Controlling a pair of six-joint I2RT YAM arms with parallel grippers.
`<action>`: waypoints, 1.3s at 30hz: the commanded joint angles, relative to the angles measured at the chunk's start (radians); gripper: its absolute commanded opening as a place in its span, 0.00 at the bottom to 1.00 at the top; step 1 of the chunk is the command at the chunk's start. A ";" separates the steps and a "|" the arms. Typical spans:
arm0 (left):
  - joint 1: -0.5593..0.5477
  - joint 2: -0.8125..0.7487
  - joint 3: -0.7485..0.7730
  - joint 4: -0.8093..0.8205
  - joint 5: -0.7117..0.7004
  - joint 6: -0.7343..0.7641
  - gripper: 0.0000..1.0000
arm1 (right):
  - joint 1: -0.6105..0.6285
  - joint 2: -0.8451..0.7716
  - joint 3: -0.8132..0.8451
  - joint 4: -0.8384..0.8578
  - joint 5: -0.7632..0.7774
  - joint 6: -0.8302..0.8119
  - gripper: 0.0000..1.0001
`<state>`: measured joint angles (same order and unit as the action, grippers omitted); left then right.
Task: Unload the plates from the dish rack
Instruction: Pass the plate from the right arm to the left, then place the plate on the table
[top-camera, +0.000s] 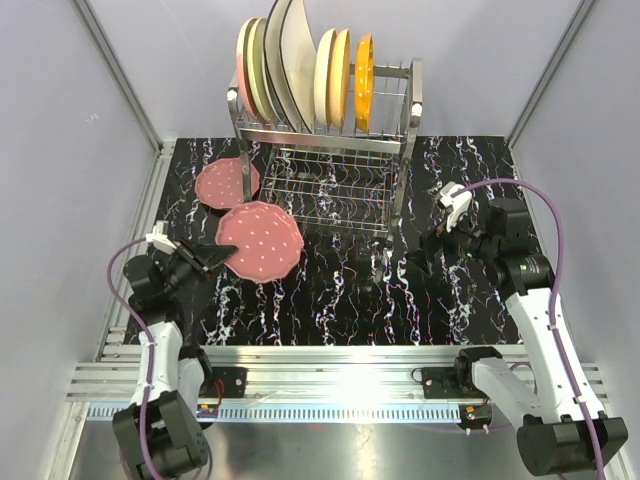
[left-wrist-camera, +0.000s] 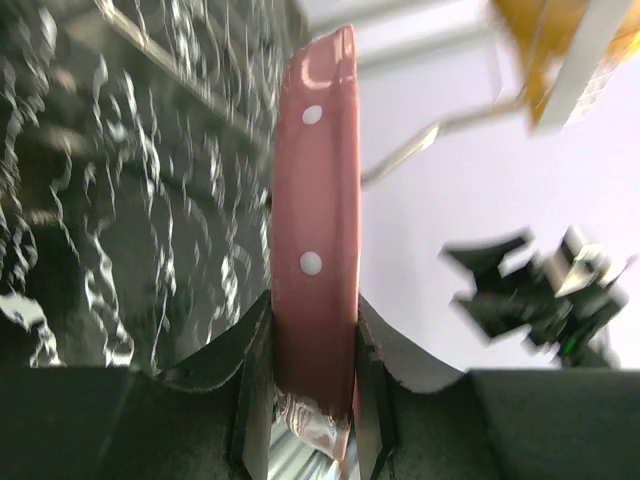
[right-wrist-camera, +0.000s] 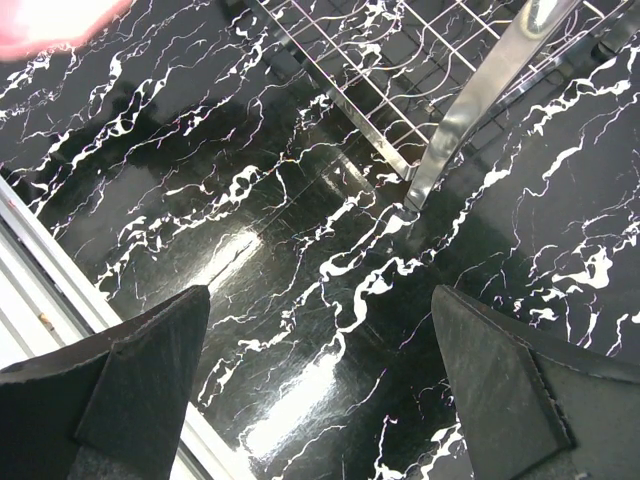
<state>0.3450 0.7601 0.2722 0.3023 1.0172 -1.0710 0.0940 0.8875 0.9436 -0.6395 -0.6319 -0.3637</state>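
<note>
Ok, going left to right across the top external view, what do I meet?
left hand → speckled pink plate gripped by its rim → dish rack → right hand, open over the table

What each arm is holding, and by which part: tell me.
The left gripper holds the speckled maroon-pink plate by its rim, jaws clamped on both faces. The right gripper holds nothing; its jaws stand open.

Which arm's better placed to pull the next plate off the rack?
Right. The right gripper is open and empty beside the rack; the left gripper is clamped on a pink plate.
</note>
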 joint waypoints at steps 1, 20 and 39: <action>0.063 -0.009 -0.017 0.441 0.028 -0.280 0.00 | -0.011 -0.021 -0.012 0.028 -0.025 -0.024 1.00; 0.189 0.264 -0.022 1.058 -0.127 -0.647 0.00 | -0.016 -0.027 -0.029 0.003 -0.049 -0.047 1.00; 0.275 0.522 0.119 1.029 -0.266 -0.547 0.00 | -0.031 -0.024 -0.031 0.001 -0.045 -0.053 1.00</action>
<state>0.6117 1.2678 0.3035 1.1679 0.8211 -1.6367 0.0700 0.8722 0.9115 -0.6491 -0.6567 -0.3985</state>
